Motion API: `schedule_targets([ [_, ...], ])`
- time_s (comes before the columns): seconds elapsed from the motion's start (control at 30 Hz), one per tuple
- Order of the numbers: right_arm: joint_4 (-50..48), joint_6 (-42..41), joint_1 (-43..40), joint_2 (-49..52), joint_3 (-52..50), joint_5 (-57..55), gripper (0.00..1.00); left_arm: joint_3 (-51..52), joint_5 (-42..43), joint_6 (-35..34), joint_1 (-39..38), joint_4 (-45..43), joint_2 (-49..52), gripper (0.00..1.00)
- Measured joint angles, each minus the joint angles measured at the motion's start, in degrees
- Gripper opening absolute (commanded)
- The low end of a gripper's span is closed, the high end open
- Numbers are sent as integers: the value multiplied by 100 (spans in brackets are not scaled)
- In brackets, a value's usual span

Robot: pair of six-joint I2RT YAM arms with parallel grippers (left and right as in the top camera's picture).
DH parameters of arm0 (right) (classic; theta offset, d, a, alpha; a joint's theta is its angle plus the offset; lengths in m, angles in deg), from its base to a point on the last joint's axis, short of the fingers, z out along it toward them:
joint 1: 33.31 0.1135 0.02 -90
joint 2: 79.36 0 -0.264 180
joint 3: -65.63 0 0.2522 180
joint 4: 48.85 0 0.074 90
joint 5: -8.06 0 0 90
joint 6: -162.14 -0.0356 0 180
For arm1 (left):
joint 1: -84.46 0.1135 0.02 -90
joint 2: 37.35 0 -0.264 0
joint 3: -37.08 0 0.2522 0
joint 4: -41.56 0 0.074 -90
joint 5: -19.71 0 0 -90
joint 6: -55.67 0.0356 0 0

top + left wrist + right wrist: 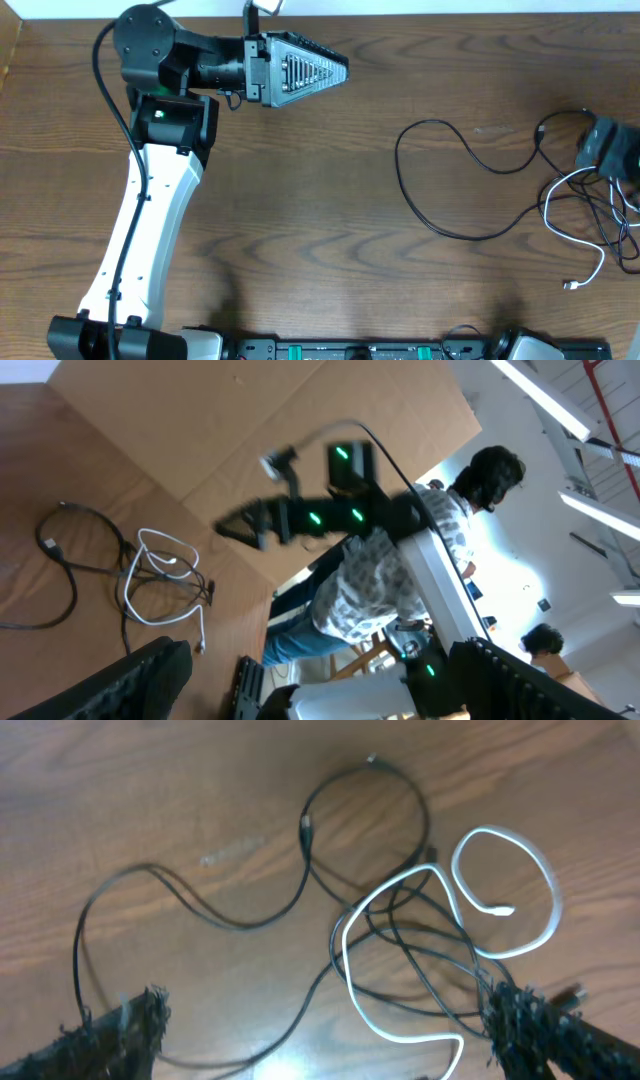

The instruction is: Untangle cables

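Observation:
The cables lie on the right of the wooden table [330,230]. A black cable [440,180] spreads in one long loop, and a white cable [592,262] tangles with other black cords by the right edge. My right gripper [605,148] hovers over that tangle. In the right wrist view its fingers [330,1012] are wide open and empty above the white cable [400,1020] and the black cable [250,915]. My left gripper [335,70] is raised near the middle of the table's back edge, open and empty [320,660]. It sees the white cable [160,575] from afar.
The left arm's white link [150,220] crosses the left side of the table. A control bar [350,350] runs along the front edge. In the left wrist view a person [400,570] stands beyond the table, and the right arm [300,515] hangs over the cables.

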Motion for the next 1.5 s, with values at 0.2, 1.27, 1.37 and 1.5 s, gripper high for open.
schedule_targets([
  [0.2, -214, -573, 0, -531, -1650, -260, 99, 0, 4, 0, 13, -39, 0, 87],
  [1.27, -4701, -4179, 0, -1687, -6050, -1539, 76, 0, 4, -219, 13, -39, 0, 87],
  [1.37, -4782, -4157, 0, -1427, -6050, -1539, 74, 0, 4, -260, 13, -37, 0, 87],
  [1.5, -5053, -4135, 0, -992, -6072, -1537, 51, 0, 7, -323, 13, -39, 0, 87],
])
